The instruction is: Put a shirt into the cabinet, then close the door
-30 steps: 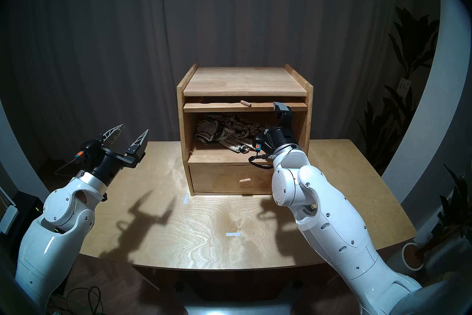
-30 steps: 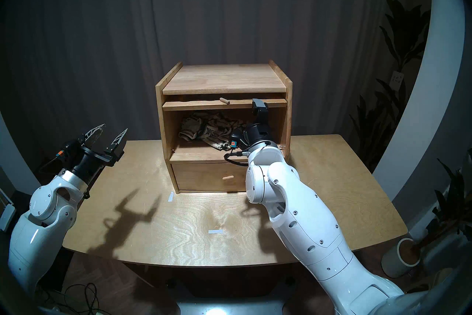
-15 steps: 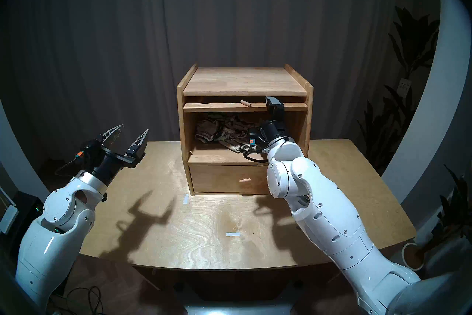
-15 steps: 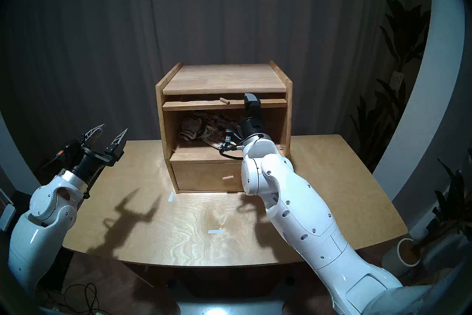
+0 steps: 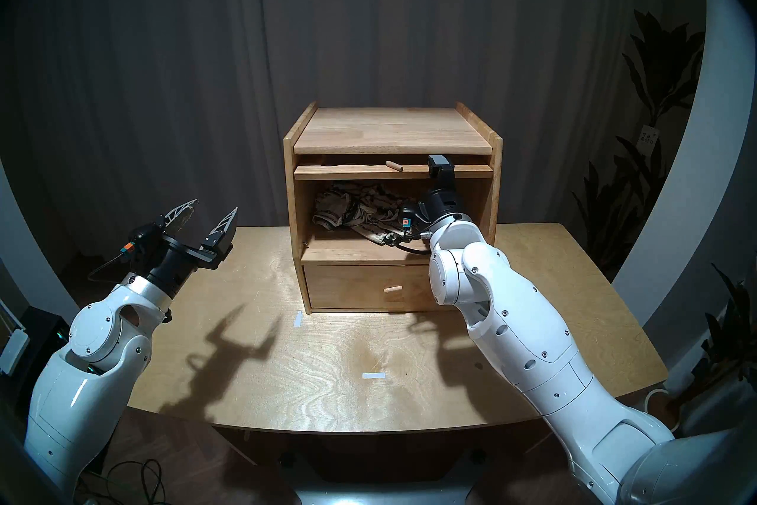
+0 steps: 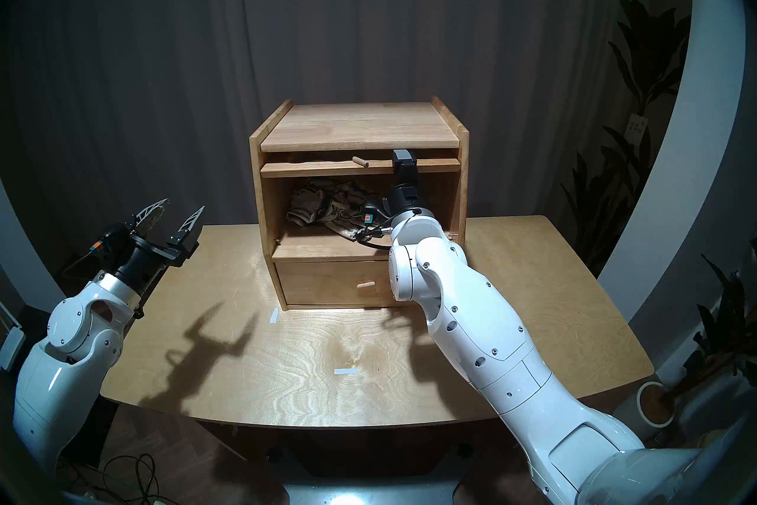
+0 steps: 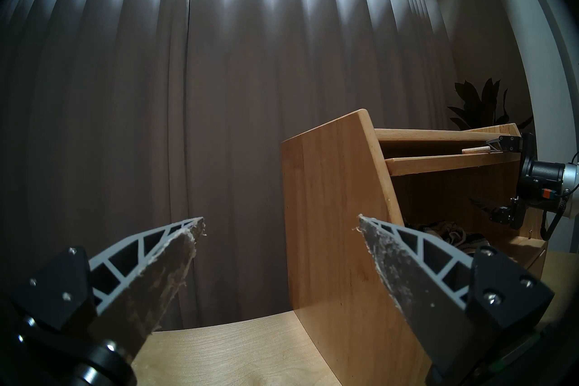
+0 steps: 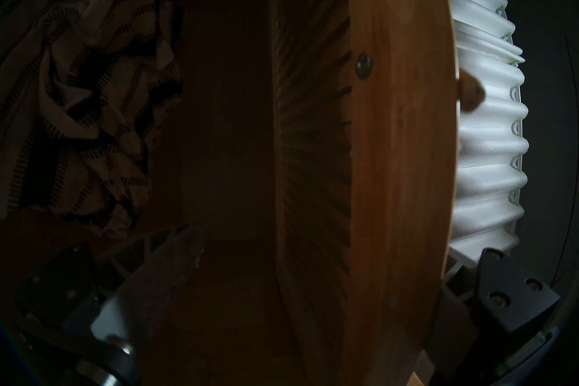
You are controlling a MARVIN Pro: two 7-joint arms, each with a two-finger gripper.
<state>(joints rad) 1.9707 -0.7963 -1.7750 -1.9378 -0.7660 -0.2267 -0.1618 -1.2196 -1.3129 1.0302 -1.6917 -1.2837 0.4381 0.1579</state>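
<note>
Light-brown wood fills my view. The boxy wooden cabinet (image 5: 393,131) has its flat light-wood door (image 5: 352,172) lying level under the top. My right pincer (image 7: 479,170) is open and straddles the door's near edge, possibly without touching. The crumpled cream-white striped shirt (image 5: 356,213) lies inside the large compartment, toward the left. My left pincer (image 5: 216,205) hangs open over the pale wooden table (image 5: 327,369), well to the left.

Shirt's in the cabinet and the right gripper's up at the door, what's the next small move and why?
Probably shut the right gripper on the door front edge: its open jaws straddle the raised panel, one finger above, one below, and the shirt already lies inside the cabinet.
</note>
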